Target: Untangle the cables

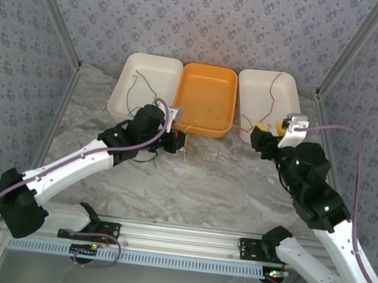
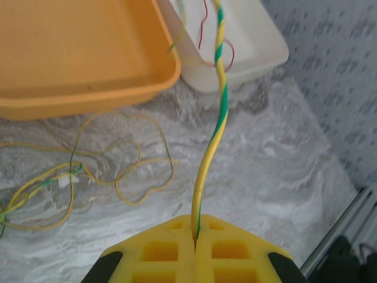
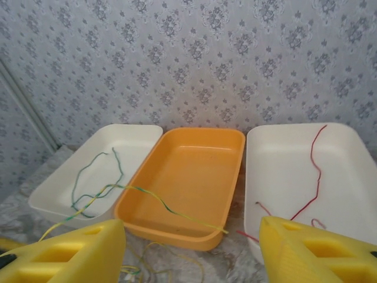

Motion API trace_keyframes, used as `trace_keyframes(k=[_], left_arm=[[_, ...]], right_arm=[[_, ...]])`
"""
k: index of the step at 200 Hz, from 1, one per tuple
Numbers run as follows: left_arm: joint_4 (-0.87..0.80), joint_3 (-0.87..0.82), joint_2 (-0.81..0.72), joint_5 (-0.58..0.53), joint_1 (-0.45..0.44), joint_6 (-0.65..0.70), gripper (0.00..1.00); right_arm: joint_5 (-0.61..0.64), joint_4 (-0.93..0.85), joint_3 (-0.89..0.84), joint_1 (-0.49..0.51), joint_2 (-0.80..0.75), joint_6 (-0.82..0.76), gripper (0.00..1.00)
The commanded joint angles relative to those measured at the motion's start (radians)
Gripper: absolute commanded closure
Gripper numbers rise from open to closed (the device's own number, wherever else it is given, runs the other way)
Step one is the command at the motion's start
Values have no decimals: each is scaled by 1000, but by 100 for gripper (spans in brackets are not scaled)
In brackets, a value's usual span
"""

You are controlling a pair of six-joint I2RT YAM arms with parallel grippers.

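— Where does the wire lie against your left pincer?

— My left pincer (image 2: pixel 195 234) is clenched on a striped wire (image 2: pixel 218 100), yellow and green. It comes out of the seam where my two pads meet. From there it runs away from me in a wavy line, out over the table (image 2: pixel 277 171) towards the right white tray (image 2: pixel 259 56).

— And the other wires?

— A loose tangle (image 2: pixel 88 171) of yellow-green loops lies on the table to the left of that wire. It is just in front of the orange tray (image 2: pixel 88 59) and apart from my pads. A green wire (image 3: pixel 121 172) lies in the left white tray (image 3: pixel 138 153), and a red wire (image 3: pixel 317 174) in the right one.

— Your right pincer?

— My right pincer (image 3: pixel 191 236) is released, its pads wide apart with nothing gripped, facing the three trays. A thin yellow-green strand (image 3: pixel 159 201) crosses the near rim of the orange tray ahead of it.

— What can't you make out?

— The striped wire's far end is cut off by the top edge of my left wrist picture. I cannot tell whether the strand over the orange rim is that same wire. From above, the wires are too thin to trace from end to end.
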Motion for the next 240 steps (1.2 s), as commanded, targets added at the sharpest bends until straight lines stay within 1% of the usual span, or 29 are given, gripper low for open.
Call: trace_keyframes(k=[1, 18, 33, 53, 67, 91, 118, 143, 192, 223, 240], left_arm=[[159, 42, 9, 95, 62, -81, 100], [219, 64, 41, 126, 121, -126, 100], [256, 89, 76, 167, 172, -161, 100], [275, 107, 91, 170, 224, -178, 100], [326, 100, 94, 171, 263, -212, 100], [409, 133, 162, 237, 319, -284, 100], [400, 234, 286, 268, 332, -290, 100], [405, 317, 402, 270, 337, -285, 100], [472, 420, 641, 254, 339, -309, 100], [465, 469, 778, 224, 332, -308, 100], [446, 515, 851, 251, 332, -313, 100]], right_arm=[[-34, -43, -27, -4, -54, 120, 37], [-38, -52, -58, -3, -86, 153, 37], [-66, -49, -86, -4, -105, 181, 38], [-117, -46, -114, 1, -110, 218, 38], [-129, -48, -126, 6, -110, 231, 38], [-133, -36, -151, 14, -116, 242, 38], [-142, -22, -168, 22, -119, 260, 38], [-141, -21, -175, 34, -120, 270, 39], [-181, -16, -161, 59, -143, 298, 38], [-174, -49, -143, 71, -161, 297, 38], [-170, -69, -136, 75, -168, 293, 38]])
